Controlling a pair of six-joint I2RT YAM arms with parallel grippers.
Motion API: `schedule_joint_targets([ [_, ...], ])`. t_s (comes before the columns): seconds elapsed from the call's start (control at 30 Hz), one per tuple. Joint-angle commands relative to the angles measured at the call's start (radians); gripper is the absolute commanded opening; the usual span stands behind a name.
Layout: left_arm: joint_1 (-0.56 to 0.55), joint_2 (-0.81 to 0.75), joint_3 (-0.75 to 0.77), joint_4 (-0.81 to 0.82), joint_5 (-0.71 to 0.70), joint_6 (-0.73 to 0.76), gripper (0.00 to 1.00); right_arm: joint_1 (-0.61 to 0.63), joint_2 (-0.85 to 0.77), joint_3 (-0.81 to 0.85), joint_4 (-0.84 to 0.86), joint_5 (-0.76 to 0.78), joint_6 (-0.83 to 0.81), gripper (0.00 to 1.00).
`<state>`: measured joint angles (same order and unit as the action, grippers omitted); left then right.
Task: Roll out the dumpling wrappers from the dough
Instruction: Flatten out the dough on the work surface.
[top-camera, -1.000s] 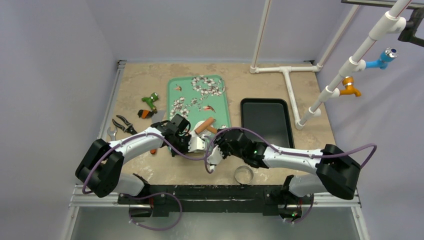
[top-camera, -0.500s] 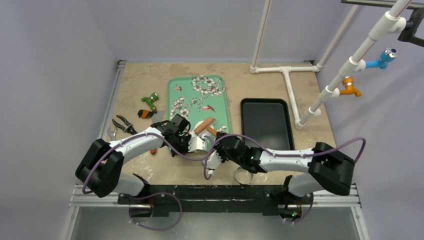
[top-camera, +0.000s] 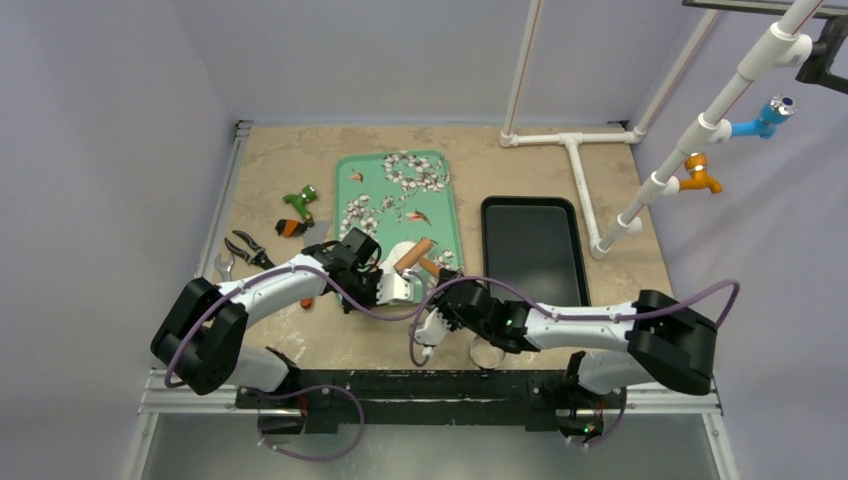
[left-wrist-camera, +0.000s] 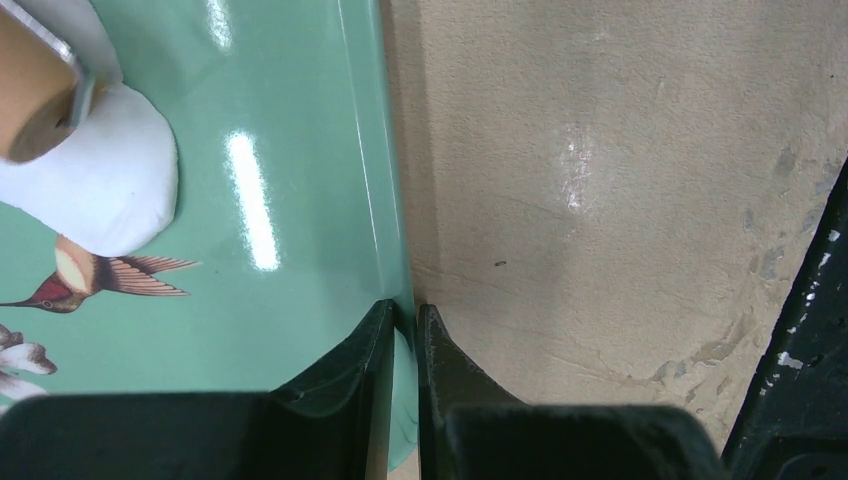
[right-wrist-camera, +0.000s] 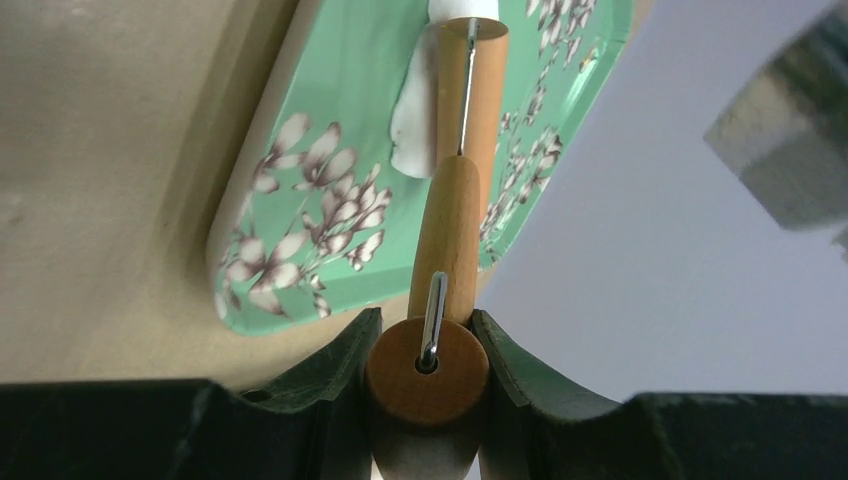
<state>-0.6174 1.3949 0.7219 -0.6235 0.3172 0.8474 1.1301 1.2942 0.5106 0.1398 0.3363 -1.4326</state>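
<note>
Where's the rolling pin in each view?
Top external: rolling pin at centre, over the near end of the green tray.
Left wrist: only its roller end, in the top-left corner, on the dough.
Right wrist: centre, handle gripped by the right hand, roller pointing up-frame.
Shared landmark: the green tray, in all three.

Dough (left-wrist-camera: 110, 190) partly under rolling pin (left-wrist-camera: 25, 90); both cut off at left wrist view's top-left corner. Ring cutter (top-camera: 487, 360) half hidden beneath right arm (top-camera: 580, 322).
</note>
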Motion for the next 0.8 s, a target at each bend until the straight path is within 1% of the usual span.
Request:
schedule_joint_targets([
  [0.0,-0.009,0.020,-0.010,-0.056,0.066,-0.001,0.00,-0.001,0.173,0.046,0.084,0.041,-0.005,0.00],
  [0.07,-0.008,0.017,-0.012,-0.059,0.066,-0.002,0.00,-0.002,0.226,0.073,0.121,0.038,-0.029,0.00],
  [0.17,-0.009,0.013,-0.013,-0.057,0.066,-0.004,0.00,0.001,0.205,0.070,0.079,0.018,-0.037,0.00],
  [0.23,-0.009,0.017,-0.011,-0.056,0.064,-0.004,0.00,0.004,0.128,0.039,0.021,0.011,-0.026,0.00],
  [0.37,-0.008,0.026,-0.007,-0.057,0.064,-0.004,0.00,0.017,-0.029,0.010,-0.196,-0.071,0.033,0.00],
  [0.43,-0.009,0.026,-0.007,-0.056,0.063,-0.002,0.00,0.020,-0.070,0.006,-0.236,-0.073,0.060,0.00],
  [0.53,-0.008,0.026,-0.006,-0.056,0.064,-0.003,0.00,0.020,-0.036,0.006,-0.169,-0.069,0.061,0.00],
  [0.6,-0.008,0.025,-0.008,-0.057,0.064,-0.002,0.00,0.019,0.040,0.032,-0.086,-0.086,0.060,0.00],
  [0.7,-0.009,0.015,-0.013,-0.057,0.065,-0.003,0.00,0.019,0.159,0.063,0.034,-0.058,0.025,0.00],
  [0.77,-0.008,0.013,-0.013,-0.057,0.066,-0.004,0.00,0.019,0.218,0.088,0.068,-0.036,0.023,0.00],
])
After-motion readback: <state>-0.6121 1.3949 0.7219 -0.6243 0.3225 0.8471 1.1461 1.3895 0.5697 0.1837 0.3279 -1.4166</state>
